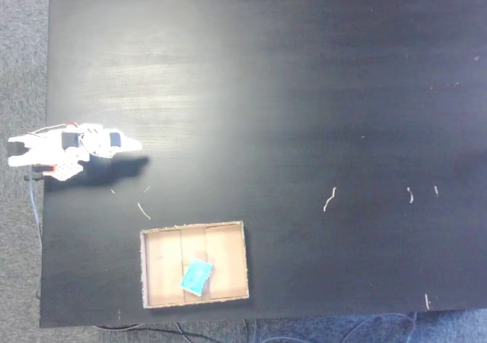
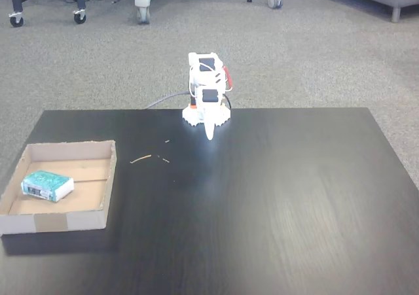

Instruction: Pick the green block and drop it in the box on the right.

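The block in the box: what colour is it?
Teal-green with a paler whitish edge; the green block lies inside the box, best seen in the fixed view from the table's front.

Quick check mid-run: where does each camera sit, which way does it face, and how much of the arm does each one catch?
A fixed view: above the black table, looking straight down; folded white arm at the left edge, pincer pointing right.
A fixed view: well above table height opposite the arm, facing it across the table; arm at far edge, pincer down.
Both show the green block inside the box.
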